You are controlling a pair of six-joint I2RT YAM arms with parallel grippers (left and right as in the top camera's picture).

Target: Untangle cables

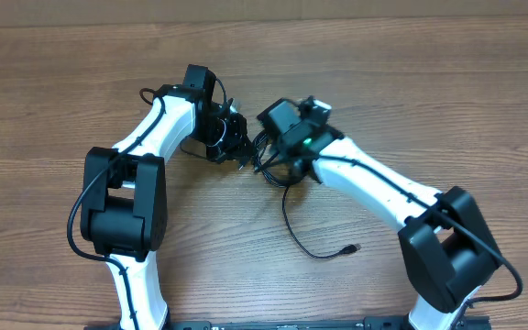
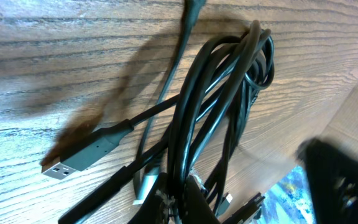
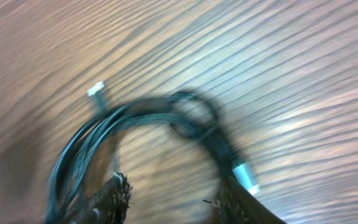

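I take the left gripper [image 1: 230, 139] as my marker on the light brown wood-grain table [image 1: 447, 82]. Its jaws are fully closed. In its wrist view several strands of the thin black flexible cables [image 2: 229, 93] run down into the tips, so I judge it is pinching them. The bundle lies on the wood, touching the left gripper and spreading just to its right, looped and crossed over itself. A flat black USB plug with a silver end [image 2: 73, 163] lies close by the tips.

These cords look light, limp and slightly slick, so I expect them to drag and spring. I would take one strand close behind a plug, never the mass.

Further right of the left gripper, beyond the bundle, the right gripper [image 3: 174, 202] has its fingers [image 3: 114, 198] standing apart. A loop arches just past them, unclamped as far as the blur shows. A loose strand [image 1: 291, 229] trails off further right.
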